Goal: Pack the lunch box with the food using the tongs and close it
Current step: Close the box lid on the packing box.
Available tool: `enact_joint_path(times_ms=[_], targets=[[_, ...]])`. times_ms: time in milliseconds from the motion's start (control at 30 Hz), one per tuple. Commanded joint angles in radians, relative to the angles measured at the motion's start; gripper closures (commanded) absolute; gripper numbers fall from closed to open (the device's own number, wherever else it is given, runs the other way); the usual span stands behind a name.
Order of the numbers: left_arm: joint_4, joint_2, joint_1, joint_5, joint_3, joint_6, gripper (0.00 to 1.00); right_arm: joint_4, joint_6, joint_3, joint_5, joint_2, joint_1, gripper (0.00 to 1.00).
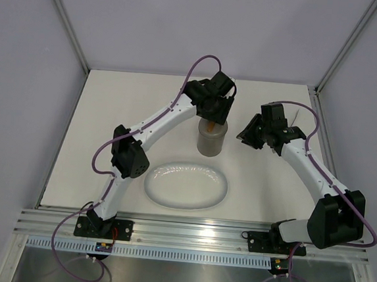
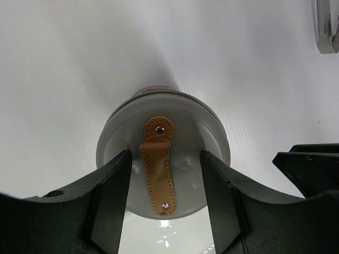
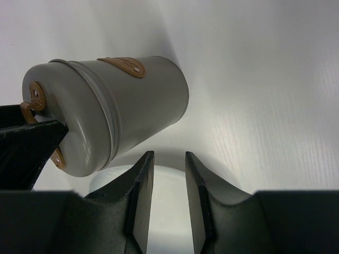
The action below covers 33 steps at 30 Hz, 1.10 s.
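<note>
The lunch box (image 1: 210, 141) stands upright behind the plate, grey, with its round lid (image 2: 212, 143) on it. The lid's tan handle (image 2: 159, 164) lies between the fingers of my left gripper (image 2: 165, 159), which is open just above the lid and touches nothing. In the top view the left gripper (image 1: 212, 113) hangs right over the box. My right gripper (image 3: 168, 154) is to the right of the lunch box (image 3: 132, 100), slightly open with nothing between its fingers. The silver tongs (image 2: 327, 26) lie on the table at the frame's far right corner. No food is in view.
A white oval plate (image 1: 186, 185) lies in front of the lunch box, and nothing shows on it. The right arm's wrist (image 1: 272, 125) is close to the box's right side. Grey walls and frame posts (image 1: 66, 25) enclose the white table.
</note>
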Motion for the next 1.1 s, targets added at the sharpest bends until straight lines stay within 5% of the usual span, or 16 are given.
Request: enact_joint_path(times_ms=[0,467,1067], targets=[[-0.079,0.018,-0.007,-0.037,-0.003,0.029,0.43,0.002,-0.009,0.013,0.014,-0.032,-0.001,0.62],[0.077,-0.182,-0.018,-0.107,0.017,0.019,0.39,-0.017,-0.012,0.025,0.025,-0.053,-0.001,0.62],[-0.036,0.053,-0.018,-0.083,0.003,0.002,0.41,-0.015,-0.009,-0.002,0.029,-0.064,-0.001,0.62]])
